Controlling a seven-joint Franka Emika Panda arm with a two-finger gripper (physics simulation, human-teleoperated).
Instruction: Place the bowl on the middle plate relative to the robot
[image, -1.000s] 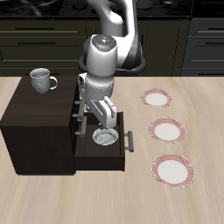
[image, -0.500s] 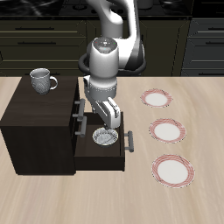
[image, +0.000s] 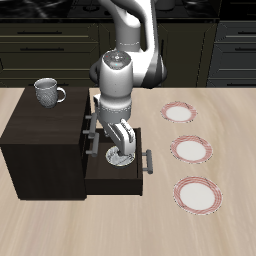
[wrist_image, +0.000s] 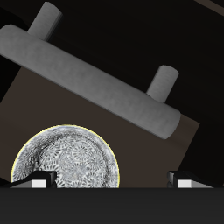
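**Reaching into the open drawer for the bowl**

The desk (image: 60, 225) carries a dark cabinet (image: 40, 150) with its lower drawer (image: 115, 175) pulled out toward the three plates. On top of the cabinet stands a grey mug (image: 46, 92). The three plates lie in a row beside the cabinet, and the middle plate (image: 191, 150) is bare, well apart from the drawer.

The arm (image: 120, 85) leans down over the open drawer, and the hand (image: 123, 152) hangs just above the bowl (image: 122, 157), which sits inside the drawer. In the wrist view the bowl (wrist_image: 65, 157) shows its grey pattern, with the drawer handle (wrist_image: 96, 83) beyond it. The two fingertips (wrist_image: 35, 180) stand wide apart and hold nothing; one of them is over the rim of the bowl, the other is off to the side of it.

I judge that the step in hand is the approach for the grasp: the bowl is not yet gripped or lifted. The next move probably calls for lowering the hand so that one finger goes inside the rim and one outside, then closing on the rim. After that the bowl must rise clear of the drawer wall before it travels to the middle plate.
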